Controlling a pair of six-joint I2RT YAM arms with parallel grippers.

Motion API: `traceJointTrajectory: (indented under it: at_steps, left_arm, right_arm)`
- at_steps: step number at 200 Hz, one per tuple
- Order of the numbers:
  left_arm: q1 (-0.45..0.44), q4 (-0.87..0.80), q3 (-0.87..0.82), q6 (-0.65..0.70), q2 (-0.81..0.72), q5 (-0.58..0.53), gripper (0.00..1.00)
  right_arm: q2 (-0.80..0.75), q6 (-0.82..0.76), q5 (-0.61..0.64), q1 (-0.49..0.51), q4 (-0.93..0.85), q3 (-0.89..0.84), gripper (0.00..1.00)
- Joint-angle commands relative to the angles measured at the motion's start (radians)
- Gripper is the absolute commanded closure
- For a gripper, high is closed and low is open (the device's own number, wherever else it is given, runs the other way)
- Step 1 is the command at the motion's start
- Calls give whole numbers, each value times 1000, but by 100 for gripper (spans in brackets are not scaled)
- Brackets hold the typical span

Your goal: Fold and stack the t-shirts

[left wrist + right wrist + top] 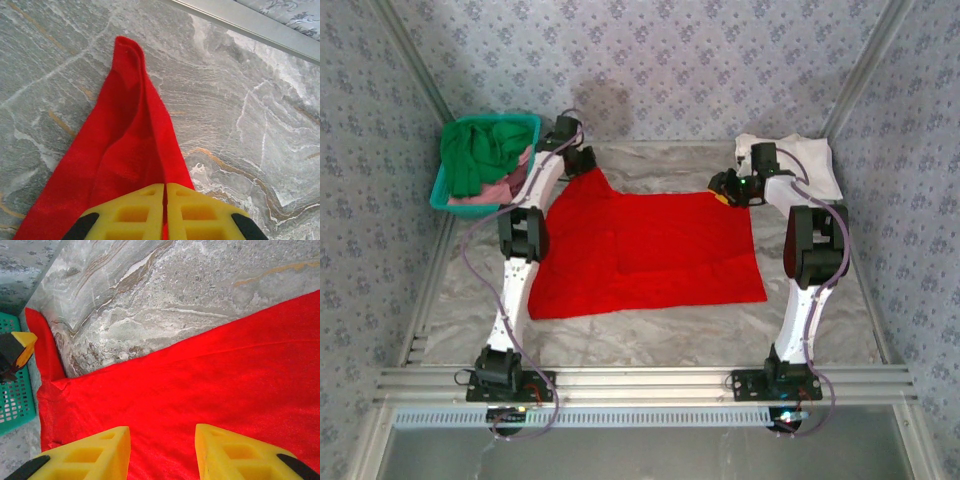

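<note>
From the top external camera, the red t-shirt (640, 250) lies spread mostly flat on the middle of the grey marbled worktop (650, 335), with one layer folded over on its left half. The left claw (582, 165) sits at the shirt's far left corner, where a narrow tongue of red cloth runs up to it. The right claw (722, 188) is at the far right corner of the same shirt. A white t-shirt (810, 160) lies at the far right of the worktop, behind the right arm. At the far left stands a teal basket (448, 203) holding a green t-shirt (475, 155) bunched on top of a pink t-shirt (505, 190).

From the left wrist camera, the left claw (164, 200) has its yellow fingers (130, 215) pressed together, pinching the red t-shirt (125, 150). A tapering strip of the cloth stretches away from the fingers across the worktop (250, 125). A metal rail (250, 22) crosses the far right corner.

From the right wrist camera, the right claw (162, 440) has its fingers (95, 455) partly open over the red t-shirt (200, 390), near its far edge; whether they touch the cloth cannot be told. At the left, the left claw (15, 352) is beside a raised red strip, with the basket (15, 405) just beyond.
</note>
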Motion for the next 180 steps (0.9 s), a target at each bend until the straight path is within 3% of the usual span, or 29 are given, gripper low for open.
traceJointTrajectory:
  at_steps: [1,37,62,103,132,180]
  left_arm:
    - [-4,-4,37,2,6,14,92]
    - [-7,10,40,3,-5,58,100]
    - [-12,21,39,3,-34,85,100]
    - [-11,40,16,-19,-127,93,100]
    - [-9,130,-148,-46,-254,89,100]
    - [-5,257,-462,-71,-434,65,100]
  right_arm:
    - [20,13,-19,-6,3,24,59]
    - [29,18,-24,-10,9,35,59]
    - [30,14,-12,-23,3,40,59]
    - [34,-10,136,-54,-79,75,56]
    - [72,-32,255,-75,-152,124,55]
    - [178,-60,272,-85,-226,231,53]
